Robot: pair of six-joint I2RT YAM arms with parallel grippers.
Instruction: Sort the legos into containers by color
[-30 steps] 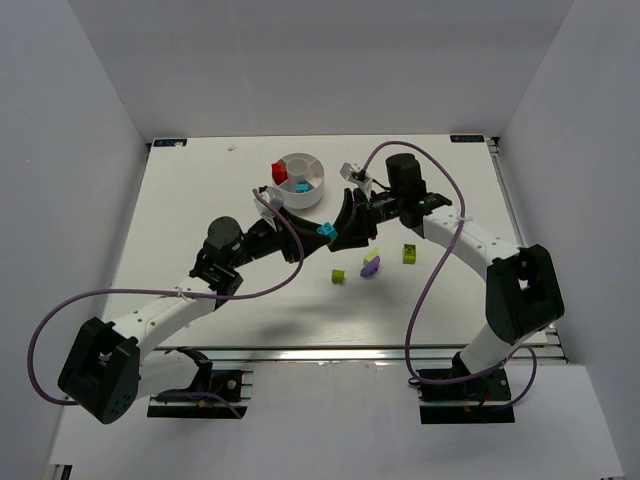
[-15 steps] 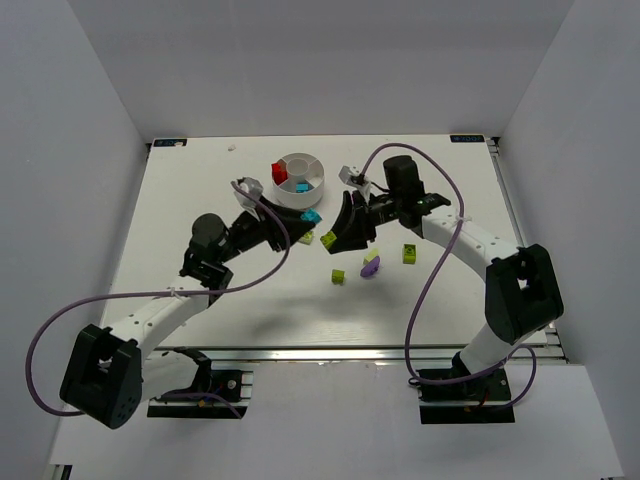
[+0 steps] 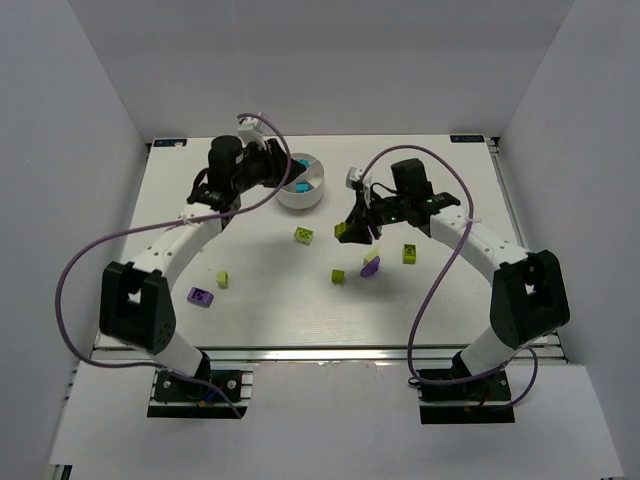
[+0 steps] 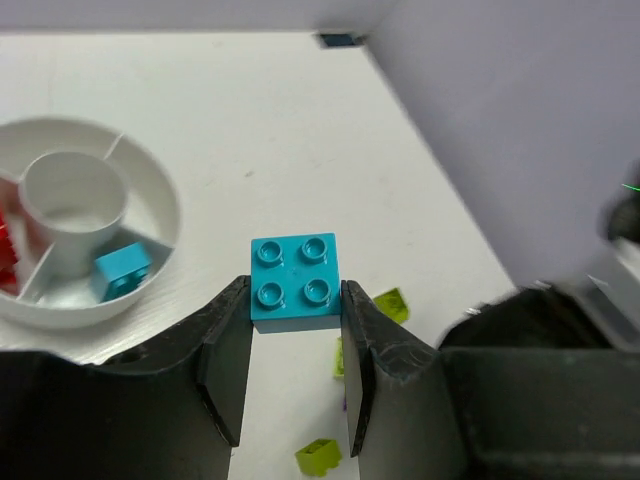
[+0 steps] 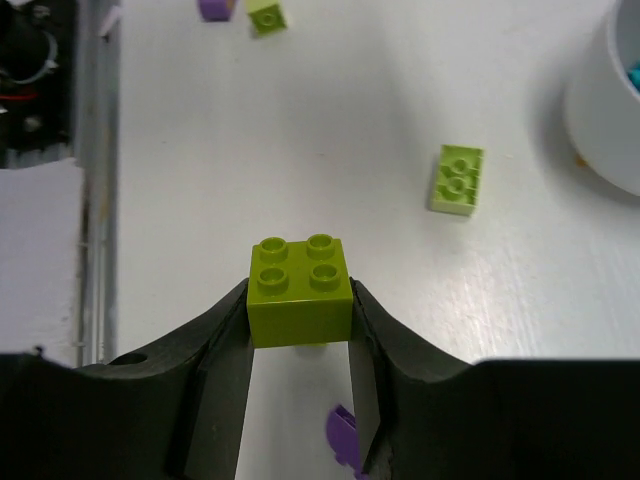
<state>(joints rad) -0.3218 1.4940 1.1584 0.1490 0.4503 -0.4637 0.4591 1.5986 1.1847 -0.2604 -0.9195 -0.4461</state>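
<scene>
Starting at the near edge, two loose legos are seen on the table (image 3: 260,320): a purple brick (image 3: 200,296) with a small lime brick (image 3: 222,280) just beside it. Further in, more strays are scattered mid-table, among them a purple piece (image 3: 370,266) and a lime piece (image 3: 303,235). Above those, a lime green brick (image 5: 300,285) is pinched in the right gripper (image 5: 300,300), with the jaws closed to brick width on its two flat sides and the studs up. At the far end, a cyan brick (image 4: 293,278) is clamped the same way in the left gripper (image 4: 295,300) and held up just beside the white dish (image 4: 165,200). One cyan piece (image 4: 122,270) is already parked in a wedge there, and red ones (image 4: 8,250) in the next wedge.

These bricks are judged to be feather-light, rigid hard plastic with slick walls. So a centred squeeze on opposite flat faces is what's called for, not on the studs or corners, or a brick could get flicked out.
</scene>
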